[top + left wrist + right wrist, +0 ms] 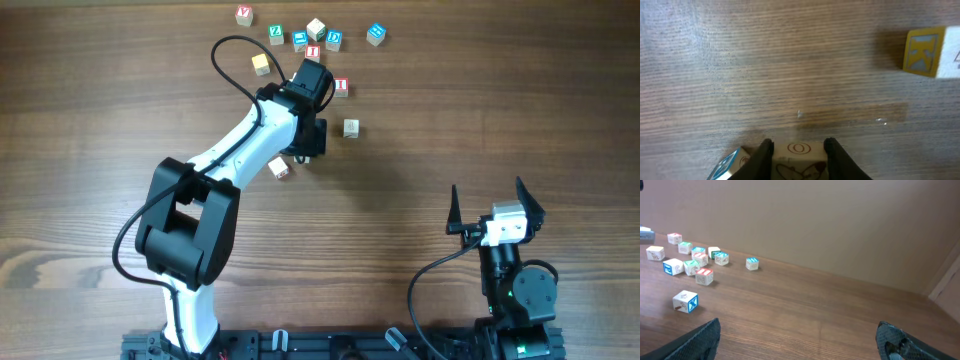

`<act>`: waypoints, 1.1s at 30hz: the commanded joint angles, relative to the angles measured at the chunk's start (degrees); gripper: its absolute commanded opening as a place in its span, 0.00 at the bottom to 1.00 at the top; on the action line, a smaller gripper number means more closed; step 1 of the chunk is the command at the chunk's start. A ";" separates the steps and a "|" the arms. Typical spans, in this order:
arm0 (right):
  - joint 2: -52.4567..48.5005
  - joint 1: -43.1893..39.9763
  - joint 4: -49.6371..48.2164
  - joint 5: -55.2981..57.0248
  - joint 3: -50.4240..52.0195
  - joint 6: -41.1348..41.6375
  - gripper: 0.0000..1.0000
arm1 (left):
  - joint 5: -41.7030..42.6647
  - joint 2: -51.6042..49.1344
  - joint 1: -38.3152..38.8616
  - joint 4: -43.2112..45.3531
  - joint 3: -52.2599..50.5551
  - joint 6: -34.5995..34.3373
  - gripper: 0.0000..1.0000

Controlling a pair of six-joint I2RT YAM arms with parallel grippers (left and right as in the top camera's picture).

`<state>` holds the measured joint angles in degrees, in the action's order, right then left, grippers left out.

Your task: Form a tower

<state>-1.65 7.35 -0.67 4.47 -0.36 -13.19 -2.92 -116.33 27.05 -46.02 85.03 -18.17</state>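
Though cube (799, 162) cropped, left end effector (798, 146) clamps it.

Broad bare surface (520, 100) right of the left arm (235, 150): free passage from the wide-spread right tool (486, 188) up to the far edge. Crowded along that edge by a cluster of cubes (316, 30), set close, gaps hard to judge. Barred diagonally at middle-left by the arm itself. Near its tip, a lone cube (351, 128) just right and a pale cube (279, 167) on the near side. Seen from the left wrist: open wood ahead of the left tool (799, 145), clamped on an O cube (799, 162); blue cube (727, 165) just beside one finger, K cube (925, 52) well off right.
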 commanded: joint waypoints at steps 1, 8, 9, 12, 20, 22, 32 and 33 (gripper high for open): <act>0.24 0.20 -0.11 -0.92 0.07 -0.31 1.00 | 0.28 -0.04 0.22 1.29 -1.64 -0.70 0.28; 0.24 0.20 -0.11 -0.92 0.07 -0.33 1.00 | 0.26 -0.04 0.22 3.87 -3.48 -0.70 0.41; 0.24 0.20 -0.13 -0.92 0.07 -0.31 1.00 | 0.26 -0.04 0.22 3.87 -3.48 -0.70 0.42; 0.24 0.20 -0.13 -0.92 0.07 -0.33 1.00 | 0.26 -0.04 0.22 3.85 -3.48 -0.68 0.45; 0.24 0.20 -0.13 -0.92 0.07 -0.33 1.00 | 0.31 -0.04 0.22 3.72 -3.48 -0.24 0.45; 0.24 0.20 -0.11 -0.92 0.07 -0.33 1.00 | 0.33 -0.04 0.24 3.26 -3.48 -0.26 0.42; 0.24 0.20 -0.13 -0.92 0.07 -0.33 1.00 | -0.26 -0.04 0.22 2.56 -3.48 -0.24 0.28; 0.24 0.20 -0.11 -0.92 0.07 -0.33 1.00 | -1.42 -0.04 0.22 2.51 -3.48 -0.24 0.28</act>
<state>-1.65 7.35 -0.67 4.47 -0.36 -13.19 -2.94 -116.33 27.05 -43.62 82.02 -18.72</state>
